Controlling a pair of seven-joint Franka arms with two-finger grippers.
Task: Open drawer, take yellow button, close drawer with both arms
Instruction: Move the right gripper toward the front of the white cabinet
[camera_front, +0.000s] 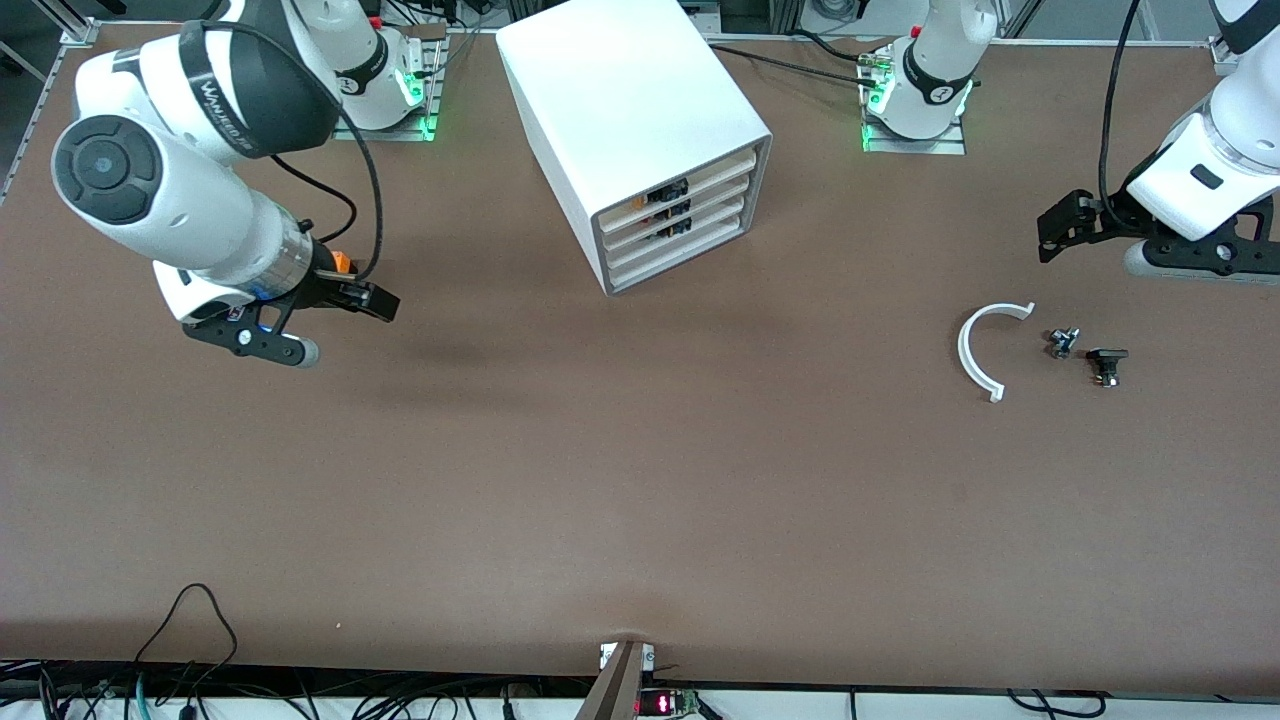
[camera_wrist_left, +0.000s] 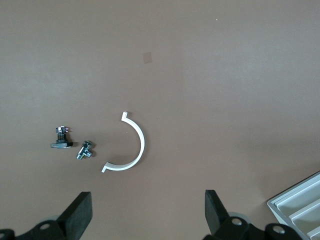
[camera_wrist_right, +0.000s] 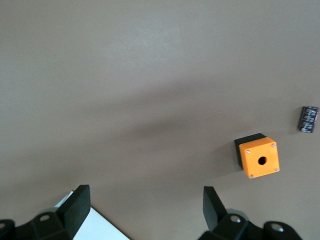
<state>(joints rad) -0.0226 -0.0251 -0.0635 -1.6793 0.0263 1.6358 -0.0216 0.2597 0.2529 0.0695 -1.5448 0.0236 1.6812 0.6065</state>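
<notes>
Hung in the air over bare table at its own end: right gripper (camera_front: 345, 322), fingers apart, nothing between them. Stood mid-table: cabinet (camera_front: 630, 120), top drawer (camera_front: 680, 188) shut, button not discernible. Lay nearby: white half-ring (camera_front: 975, 350). Hovered above it: left gripper (camera_front: 1060, 228), spread wide, empty.

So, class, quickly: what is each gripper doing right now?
Left gripper: open, holding nothing, over the table.
Right gripper: open, holding nothing, over the table.
</notes>
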